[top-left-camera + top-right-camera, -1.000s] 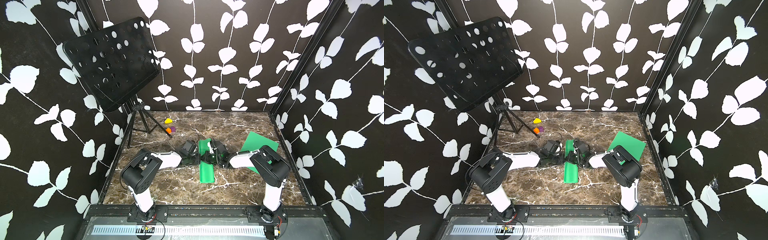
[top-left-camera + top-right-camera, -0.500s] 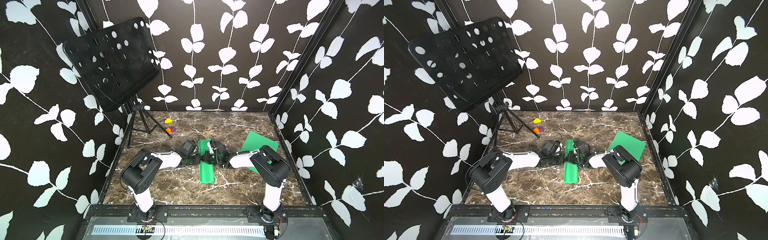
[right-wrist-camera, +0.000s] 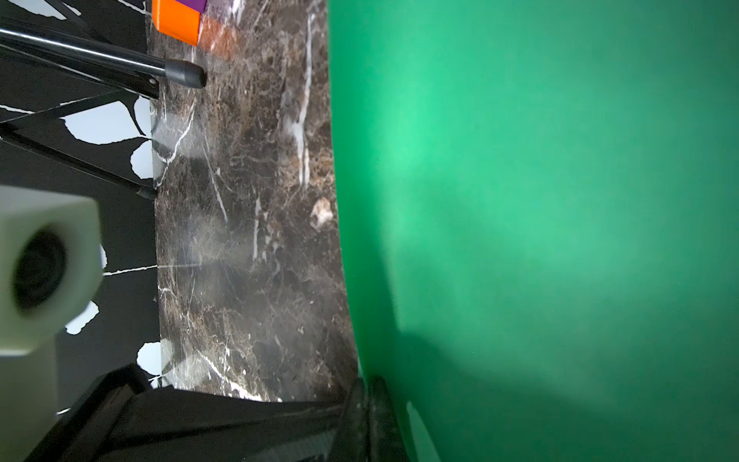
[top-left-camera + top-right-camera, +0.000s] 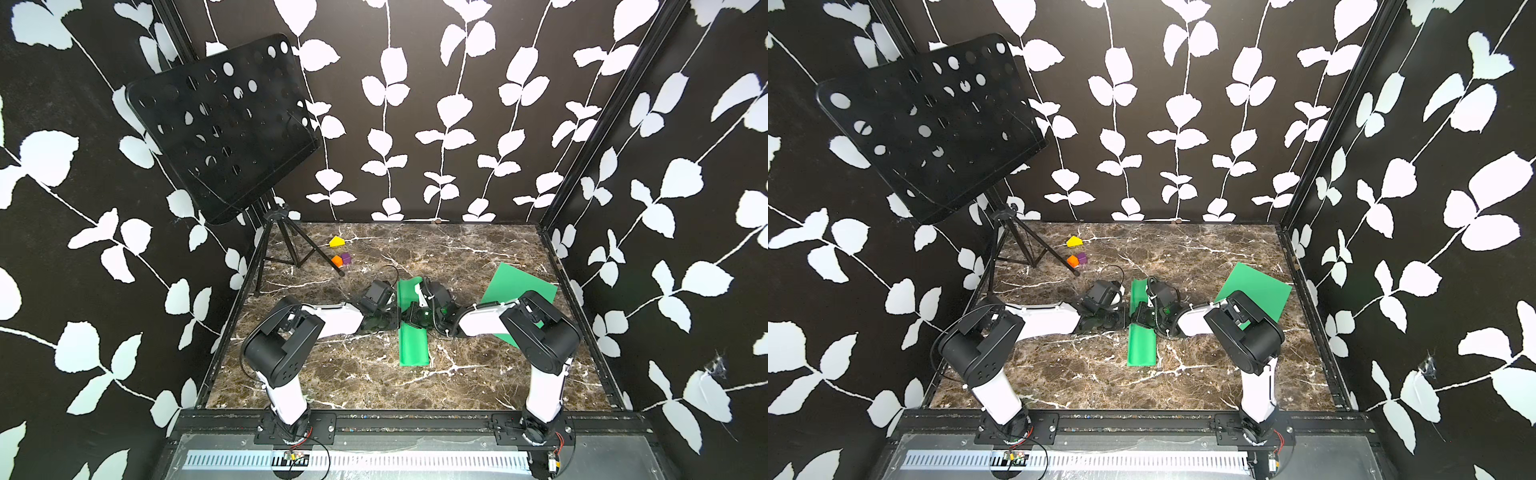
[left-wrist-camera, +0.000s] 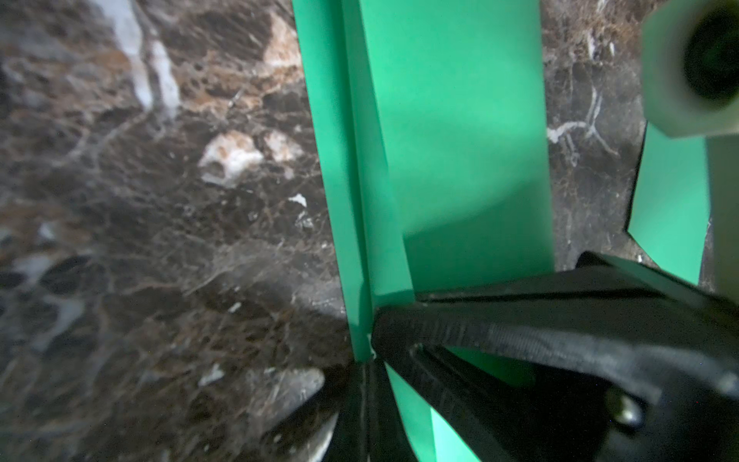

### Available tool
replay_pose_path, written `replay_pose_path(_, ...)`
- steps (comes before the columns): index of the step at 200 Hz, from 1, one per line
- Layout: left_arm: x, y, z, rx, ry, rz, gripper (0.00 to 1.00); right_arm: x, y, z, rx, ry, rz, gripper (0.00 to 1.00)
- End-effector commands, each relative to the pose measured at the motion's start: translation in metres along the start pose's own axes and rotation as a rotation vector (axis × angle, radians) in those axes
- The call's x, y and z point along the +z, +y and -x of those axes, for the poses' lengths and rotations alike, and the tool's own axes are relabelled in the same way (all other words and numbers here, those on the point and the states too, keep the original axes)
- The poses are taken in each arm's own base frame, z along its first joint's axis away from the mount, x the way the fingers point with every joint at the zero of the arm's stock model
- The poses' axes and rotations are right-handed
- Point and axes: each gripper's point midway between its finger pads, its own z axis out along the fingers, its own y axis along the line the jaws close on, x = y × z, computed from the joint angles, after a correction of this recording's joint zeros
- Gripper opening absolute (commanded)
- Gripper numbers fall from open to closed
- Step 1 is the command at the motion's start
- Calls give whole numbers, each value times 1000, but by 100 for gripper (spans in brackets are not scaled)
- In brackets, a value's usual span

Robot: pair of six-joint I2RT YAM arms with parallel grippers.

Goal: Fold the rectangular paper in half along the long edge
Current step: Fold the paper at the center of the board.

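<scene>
The folded green paper (image 4: 413, 345) (image 4: 1141, 345) lies as a narrow strip running front to back mid-table, its left long edge lifted a little at the far end. My left gripper (image 4: 397, 322) (image 4: 1126, 320) comes in low from the left, and my right gripper (image 4: 409, 316) (image 4: 1136, 318) from the right. They meet tip to tip at the strip's left edge. In the left wrist view the left gripper (image 5: 366, 372) is shut where the paper (image 5: 460, 140) edge ends, with the right gripper's fingers (image 5: 520, 332) lying across the strip. The right gripper (image 3: 366, 400) is shut against the paper (image 3: 540, 200) edge.
A second green sheet (image 4: 517, 291) (image 4: 1254, 291) lies flat at the right, partly under the right arm. A black music stand (image 4: 224, 124) on a tripod (image 4: 291, 249) stands back left. Yellow (image 4: 336, 241), orange (image 4: 337, 261) and purple (image 4: 346, 258) blocks lie beside its legs.
</scene>
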Motion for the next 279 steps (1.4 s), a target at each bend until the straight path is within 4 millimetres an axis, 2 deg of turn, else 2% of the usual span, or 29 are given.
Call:
replay_pose_path(1,10,63,-74,-42,244,219,0,-3,11,2,10,-11,39,0)
replay_pose_path(61,11,64,-76,-45,246,222,0,-5,9,0,22,-13,40,0)
replay_pose_path(148,8,62,-72,-44,236,222,0,-1,-13,-6,7,-4,-44,0)
replay_pose_path(178,1,59,-66,-36,217,221,15,-1,-20,-8,9,-5,-63,0)
replay_pose_path(197,-5,55,-61,-29,200,218,20,0,-24,-10,10,-3,-75,0)
replay_pose_path(246,-24,54,-51,-14,158,248,23,0,-27,-11,11,-2,-83,0)
replay_pose_path(279,-29,57,-49,-8,147,274,24,-1,-25,-10,8,-5,-77,1)
